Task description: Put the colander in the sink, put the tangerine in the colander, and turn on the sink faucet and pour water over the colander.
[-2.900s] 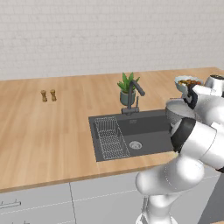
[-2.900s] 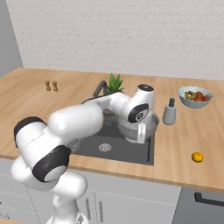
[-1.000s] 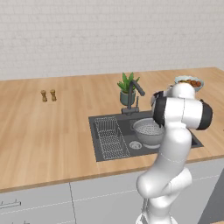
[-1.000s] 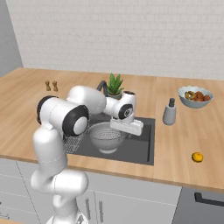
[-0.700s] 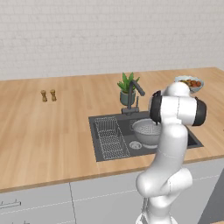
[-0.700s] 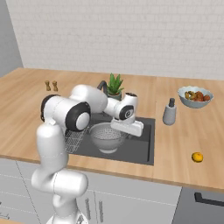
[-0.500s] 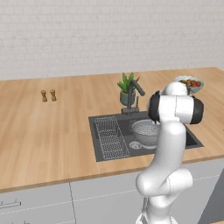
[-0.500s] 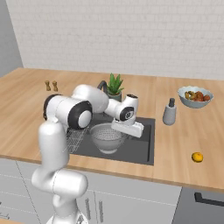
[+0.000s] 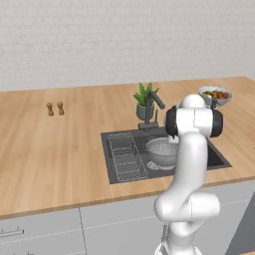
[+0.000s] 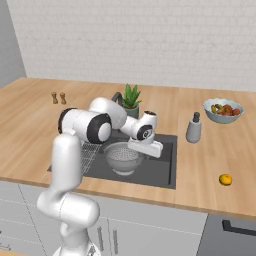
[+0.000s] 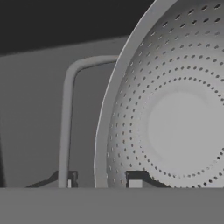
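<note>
Silvery colander [image 11: 175, 127] rim sits between the claw [image 11: 103, 181] tips.

Perforated matt metal colander [image 11: 175, 122], seemingly matt dark sink [image 10: 162, 172], wooden counter [image 9: 55, 144].

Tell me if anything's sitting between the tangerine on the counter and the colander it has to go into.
Nothing visible blocks that path. The tangerine lies alone on the counter right of the sink; the colander sits in the basin with its bowl empty. The grey bottle stands farther back. The gripper sits at the colander's rim.
</note>
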